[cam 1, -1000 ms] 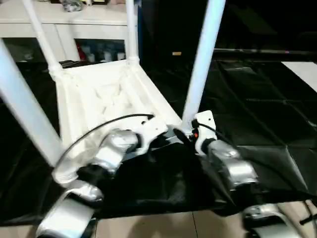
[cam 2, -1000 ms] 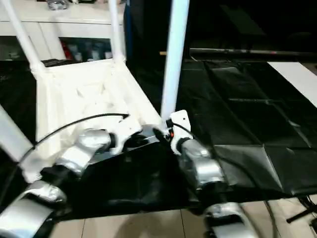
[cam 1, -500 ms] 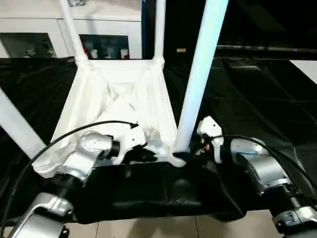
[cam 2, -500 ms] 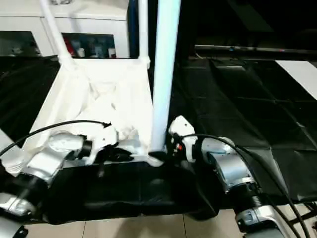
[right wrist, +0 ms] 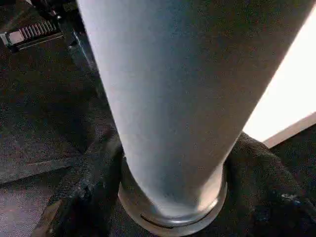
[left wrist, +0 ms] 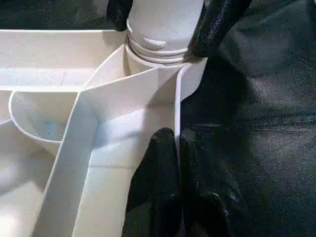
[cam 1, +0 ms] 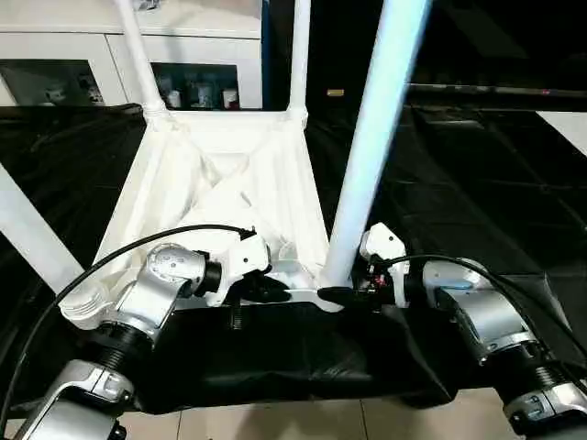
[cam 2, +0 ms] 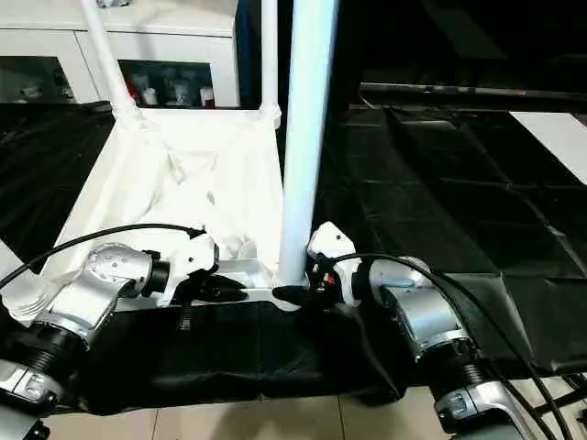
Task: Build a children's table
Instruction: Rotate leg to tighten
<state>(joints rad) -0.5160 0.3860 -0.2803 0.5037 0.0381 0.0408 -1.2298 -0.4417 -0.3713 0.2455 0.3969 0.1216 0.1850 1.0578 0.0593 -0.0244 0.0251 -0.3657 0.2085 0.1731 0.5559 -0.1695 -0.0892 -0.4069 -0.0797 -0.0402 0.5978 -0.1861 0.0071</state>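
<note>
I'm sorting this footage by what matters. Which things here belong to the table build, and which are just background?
Job: upturned white tabletop; near leg in its corner socket; the other legs; left gripper; right gripper.

Background: black cloth; white cabinet.

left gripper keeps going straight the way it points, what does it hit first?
Likely the near-right leg at its corner socket. The left gripper, shut, points along the tabletop's edge wall straight at it. Depth unclear.
</note>
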